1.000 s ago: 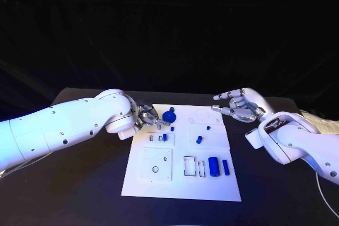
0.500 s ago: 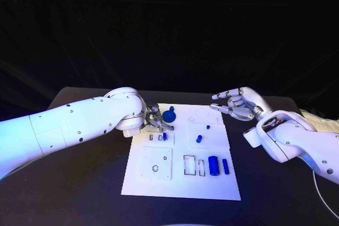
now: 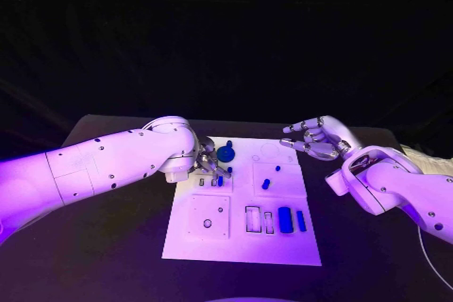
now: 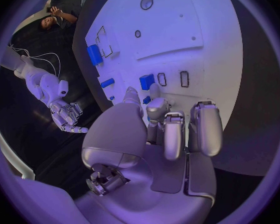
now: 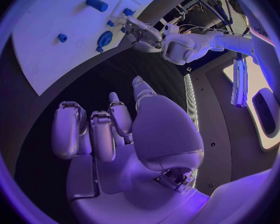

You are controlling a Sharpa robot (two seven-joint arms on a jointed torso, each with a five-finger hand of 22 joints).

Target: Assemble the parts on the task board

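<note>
Reaching over the task board (image 3: 241, 246), left robot hand (image 3: 209, 163) hovers w/ fingers curled, nothing visibly held, above small blue parts (image 3: 219, 180) by the slots. Parts look light, rigid, smooth, so prob. slippery; pinch at the sides. Right robot hand (image 3: 314, 140) is open, off the board's far corner above the tabletop (image 3: 123, 249).

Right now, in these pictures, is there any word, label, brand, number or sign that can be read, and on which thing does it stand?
No text can be read.
White board: it carries outlines and holes, no print that I can make out.
Left arm and right arm: dark dots, no letters.
Wall panel in the right wrist view: a few dark marks at the rim, too small and cut off to read.
</note>
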